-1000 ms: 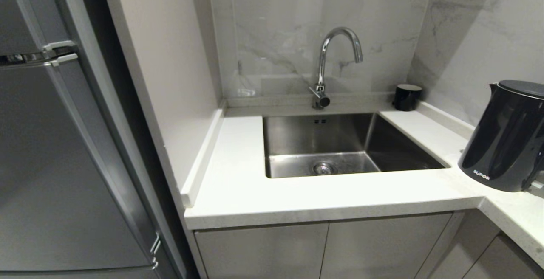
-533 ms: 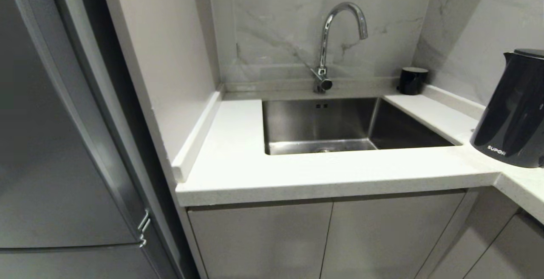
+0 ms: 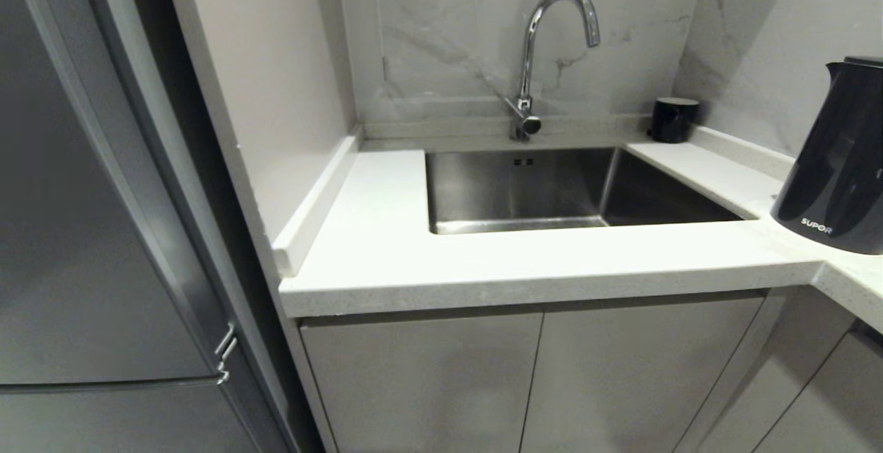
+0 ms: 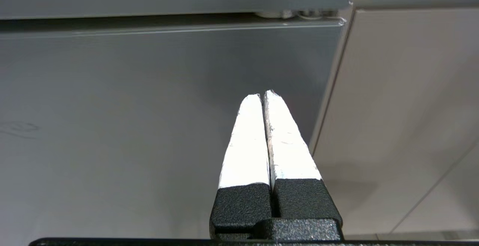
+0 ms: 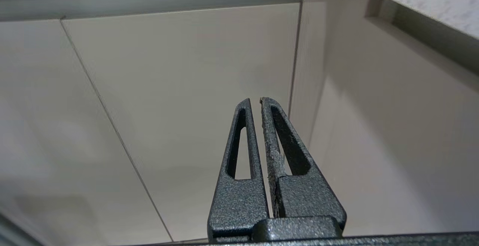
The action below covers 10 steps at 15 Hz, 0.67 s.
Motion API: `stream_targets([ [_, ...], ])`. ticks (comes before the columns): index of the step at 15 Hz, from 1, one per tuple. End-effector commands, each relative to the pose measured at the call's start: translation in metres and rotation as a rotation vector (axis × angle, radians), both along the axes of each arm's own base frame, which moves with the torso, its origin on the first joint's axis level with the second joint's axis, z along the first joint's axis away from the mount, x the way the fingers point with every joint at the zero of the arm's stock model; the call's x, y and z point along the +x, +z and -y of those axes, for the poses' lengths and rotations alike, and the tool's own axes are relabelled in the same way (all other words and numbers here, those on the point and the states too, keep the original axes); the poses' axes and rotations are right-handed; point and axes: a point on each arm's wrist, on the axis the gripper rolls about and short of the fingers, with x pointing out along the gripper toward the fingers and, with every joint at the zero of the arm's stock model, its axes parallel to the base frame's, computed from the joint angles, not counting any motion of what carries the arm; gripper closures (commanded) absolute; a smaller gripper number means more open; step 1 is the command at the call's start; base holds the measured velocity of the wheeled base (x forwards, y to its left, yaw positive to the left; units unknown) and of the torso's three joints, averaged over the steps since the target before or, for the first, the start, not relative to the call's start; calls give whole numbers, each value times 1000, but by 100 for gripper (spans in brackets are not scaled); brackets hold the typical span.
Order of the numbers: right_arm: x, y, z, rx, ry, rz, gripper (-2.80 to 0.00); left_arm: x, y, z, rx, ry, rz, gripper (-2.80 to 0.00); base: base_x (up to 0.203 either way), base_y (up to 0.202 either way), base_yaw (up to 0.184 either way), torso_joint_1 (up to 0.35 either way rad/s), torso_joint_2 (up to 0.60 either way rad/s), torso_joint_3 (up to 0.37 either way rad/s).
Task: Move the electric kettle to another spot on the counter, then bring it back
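Kettle point(image 3: 838, 163) first: the electric kettle is standing upright at the far right of the head view, on the right-hand run of the white desk point(image 3: 524, 260), cut off by the picture's edge, with its spout turned toward the sink point(image 3: 552, 191). A tap point(image 3: 545, 53) is rising behind the sink, and a small black cup point(image 3: 674, 119) is sitting in the back corner, well apart from the kettle.

Neither arm is showing in the head view. Both are hanging low in front of the cabinet doors point(image 3: 524, 377), below the desk's edge. The left gripper point(image 4: 262, 95) is pointing at the grey fridge front point(image 4: 149, 107) with its fingers pressed together on nothing. The right gripper point(image 5: 255, 100) is facing the pale doors, fingers likewise together and empty.

By my judgement the task is only at the approach: nothing is being reached for yet. The next move is probably calling for facing the kettle squarely, raising the right arm above the desk, spreading its fingers and closing on the handle, which is out of sight here.
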Motion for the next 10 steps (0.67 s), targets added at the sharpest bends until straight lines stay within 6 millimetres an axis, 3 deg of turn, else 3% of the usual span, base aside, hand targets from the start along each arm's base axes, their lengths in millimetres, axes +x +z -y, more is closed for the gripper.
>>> stream_targets([
  [1, 0, 0, 0, -2, 1, -1, 0, 0, 0, 0, 0, 0, -2, 0, 0, 0, 0, 5, 27, 36],
  [10, 0, 0, 0, -1, 1, -1, 0, 0, 0, 0, 0, -1, -3, 0, 0, 0, 0, 0, 0, 0],
])
